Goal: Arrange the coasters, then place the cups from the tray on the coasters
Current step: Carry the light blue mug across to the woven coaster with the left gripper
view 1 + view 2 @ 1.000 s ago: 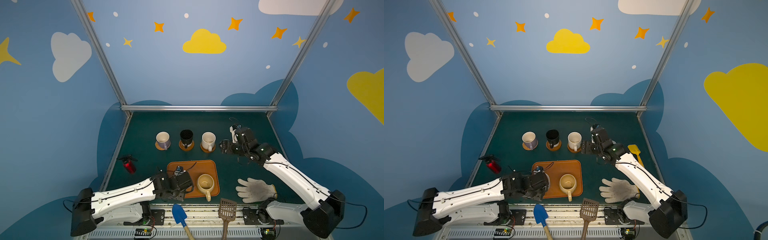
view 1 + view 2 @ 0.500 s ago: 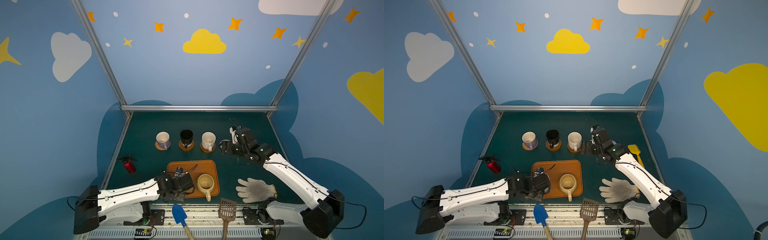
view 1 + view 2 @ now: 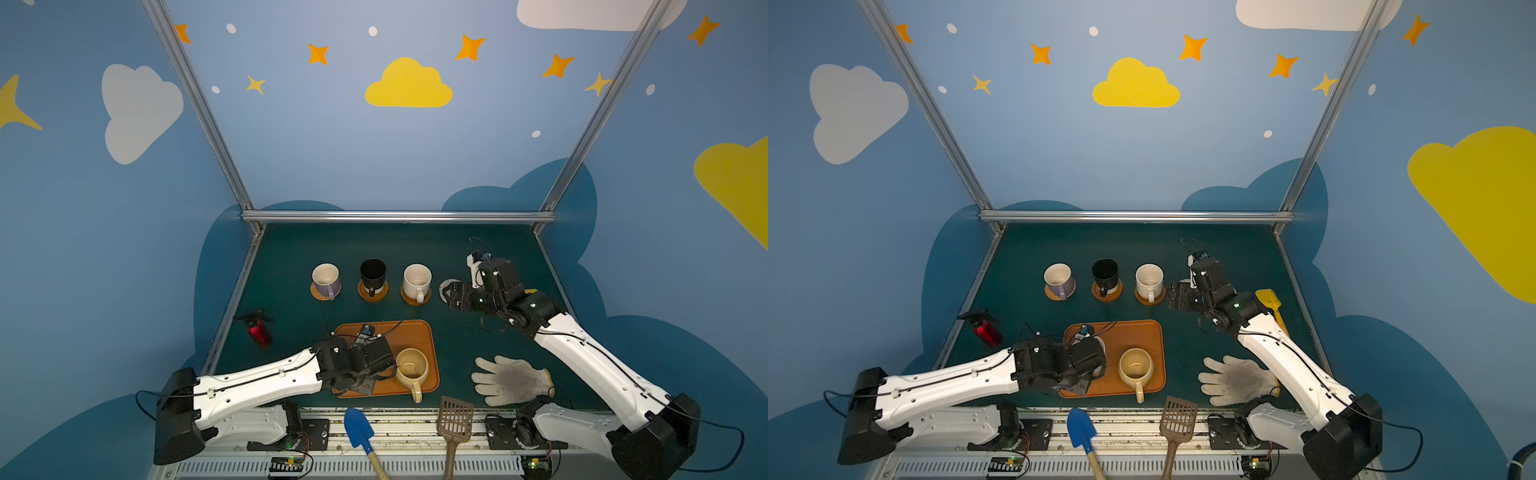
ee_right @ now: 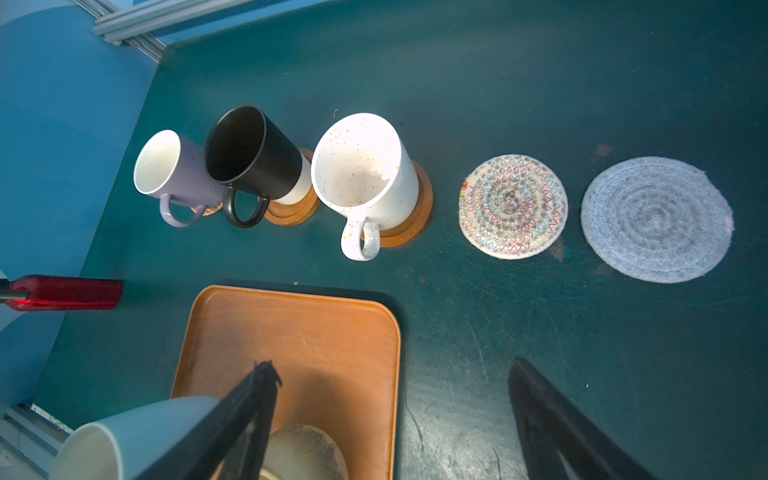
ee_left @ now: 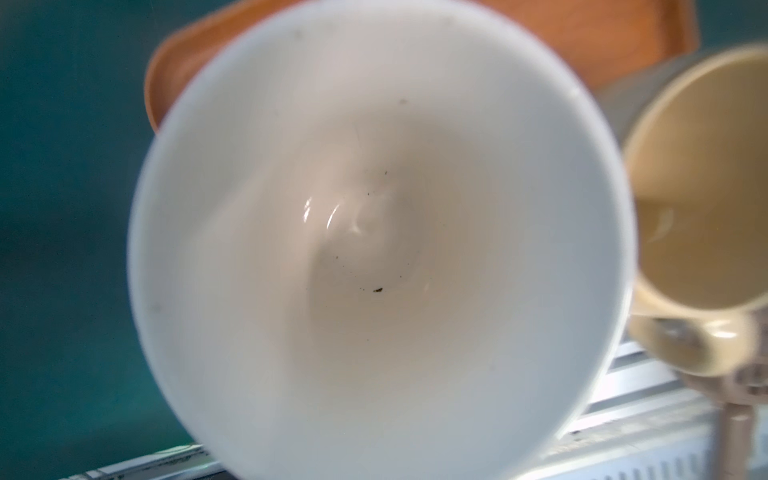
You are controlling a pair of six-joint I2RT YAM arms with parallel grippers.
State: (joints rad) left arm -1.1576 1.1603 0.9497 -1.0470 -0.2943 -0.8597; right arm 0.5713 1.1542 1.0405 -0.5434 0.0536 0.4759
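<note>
Top views show the tray (image 3: 419,332) at the table's front, the tan mug (image 3: 411,368) upright on it, handle toward the front edge. Left gripper (image 3: 1090,365) has clamped the blue mug (image 4: 124,440) beside it; lifting could knock the tan one. Right gripper (image 4: 390,419) hangs wide, empty, above two bare coasters (image 4: 513,206).

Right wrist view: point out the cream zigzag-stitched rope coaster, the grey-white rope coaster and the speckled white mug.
Cream rope coaster (image 4: 513,206), right wrist view, centre.
Grey-white rope coaster (image 4: 656,219), right wrist view, centre.
Speckled white mug (image 4: 409,183), right wrist view, outer wall.
</note>
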